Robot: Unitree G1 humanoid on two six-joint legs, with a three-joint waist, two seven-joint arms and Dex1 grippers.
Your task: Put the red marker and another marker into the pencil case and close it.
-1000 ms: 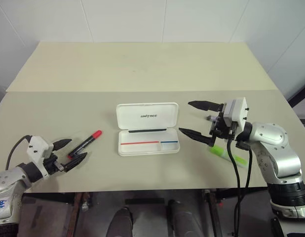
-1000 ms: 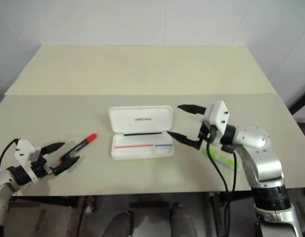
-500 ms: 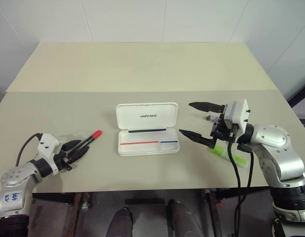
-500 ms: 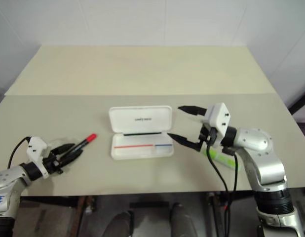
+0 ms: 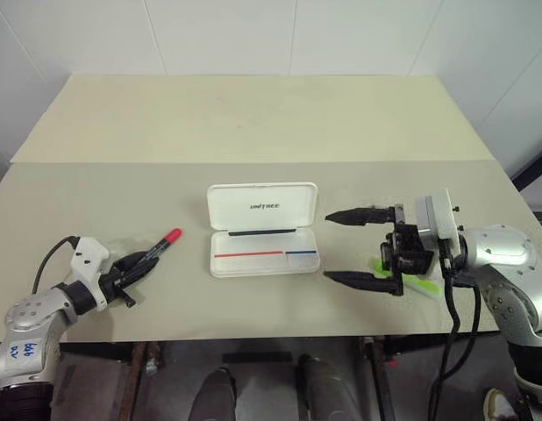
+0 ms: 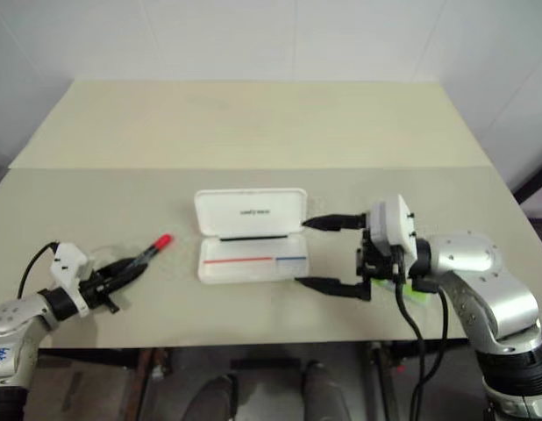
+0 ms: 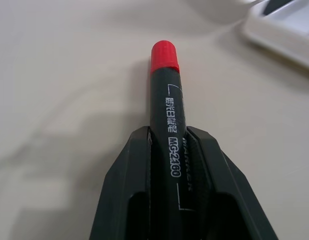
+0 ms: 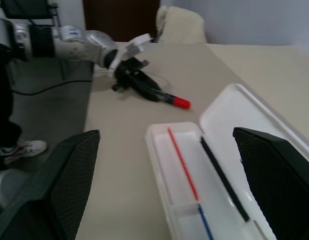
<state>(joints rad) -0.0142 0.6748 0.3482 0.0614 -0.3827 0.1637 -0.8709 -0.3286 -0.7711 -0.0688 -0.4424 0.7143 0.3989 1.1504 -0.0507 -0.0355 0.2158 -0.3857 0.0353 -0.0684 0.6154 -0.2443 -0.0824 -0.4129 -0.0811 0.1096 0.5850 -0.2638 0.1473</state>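
The red marker (image 5: 162,245), black barrel with a red cap, lies at the left of the table, cap end toward the case. My left gripper (image 5: 133,264) is shut on its barrel; in the left wrist view both fingers (image 7: 125,186) press the red marker (image 7: 166,107) from either side. The white pencil case (image 5: 263,209) stands open at the middle, lid up, red and blue lines inside. My right gripper (image 5: 329,246) is open wide just right of the case, holding nothing. The light-green marker (image 5: 423,286) lies on the table under my right hand, mostly hidden by it.
The near table (image 5: 253,303) ends at a front edge just below both hands. A second cream table (image 5: 253,114) adjoins it behind the case. A black cable (image 5: 45,260) loops from my left wrist.
My left gripper has shut on the red marker's barrel. My right gripper has drawn back toward the front edge and rolled, staying open.
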